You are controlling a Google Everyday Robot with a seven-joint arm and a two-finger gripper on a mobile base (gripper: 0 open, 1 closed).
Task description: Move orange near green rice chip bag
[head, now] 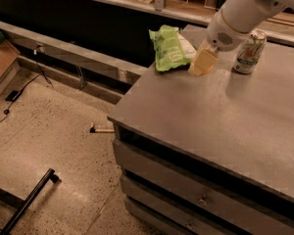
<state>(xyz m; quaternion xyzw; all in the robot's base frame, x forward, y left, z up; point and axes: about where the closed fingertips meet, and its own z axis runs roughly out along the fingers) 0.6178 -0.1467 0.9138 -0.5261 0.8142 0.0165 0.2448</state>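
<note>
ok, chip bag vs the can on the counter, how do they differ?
The green rice chip bag lies flat and crinkled; the can stands upright. The bag is bright green; the can is mostly white. Both sit at the far part of the counter, with the end effector between them.

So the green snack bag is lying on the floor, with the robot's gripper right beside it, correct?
No. The camera view shows the green rice chip bag lying on the grey countertop, near its back edge, not on the floor. The gripper is right beside it.
</note>
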